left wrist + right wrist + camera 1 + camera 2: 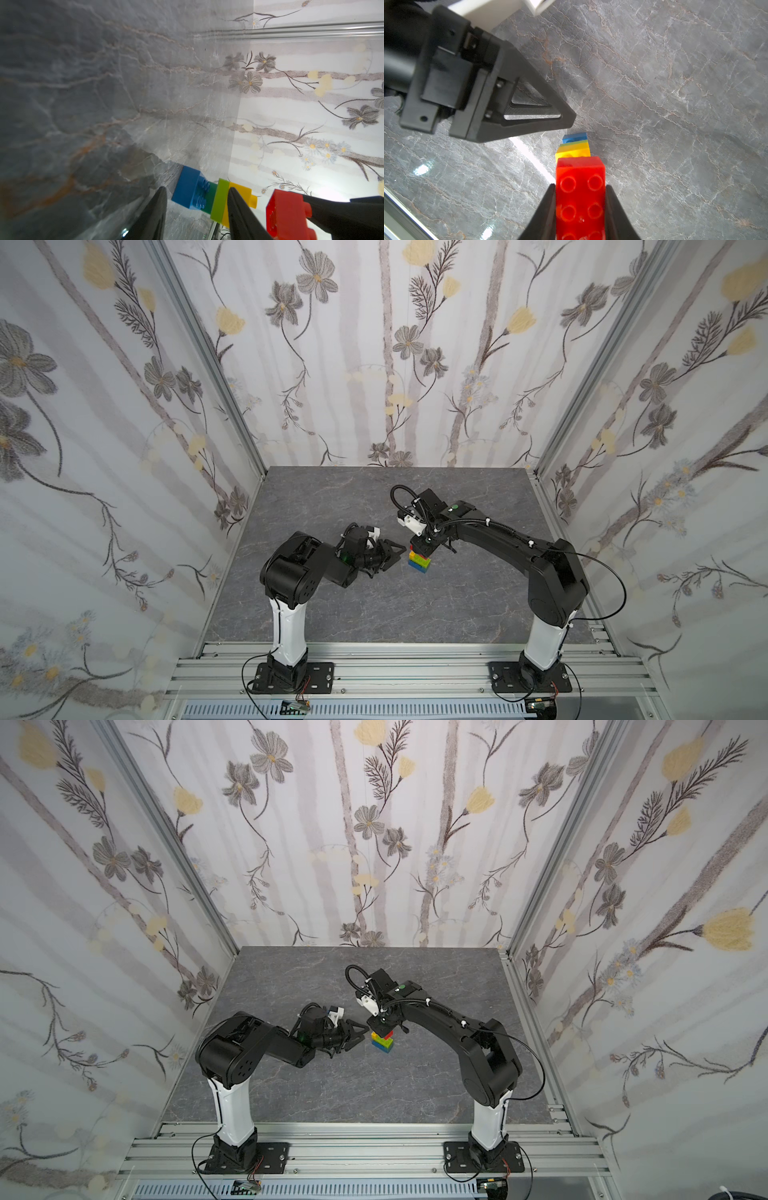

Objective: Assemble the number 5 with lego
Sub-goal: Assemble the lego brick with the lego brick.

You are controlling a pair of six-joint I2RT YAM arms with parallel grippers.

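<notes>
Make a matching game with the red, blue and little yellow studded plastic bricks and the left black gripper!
Things:
1. red studded plastic brick
2. blue studded plastic brick
3. little yellow plastic brick
4. left gripper

States:
A. bottom of the stack
B. open, gripping nothing
C. clamped in the right gripper
D. on the lime-green brick

Pairs: 1-C, 2-A, 3-D, 4-B

Red brick point(580, 203) in right tool point(580, 185), above yellow-green-blue stack point(575, 152); left tool point(550, 122) nearby.
</notes>
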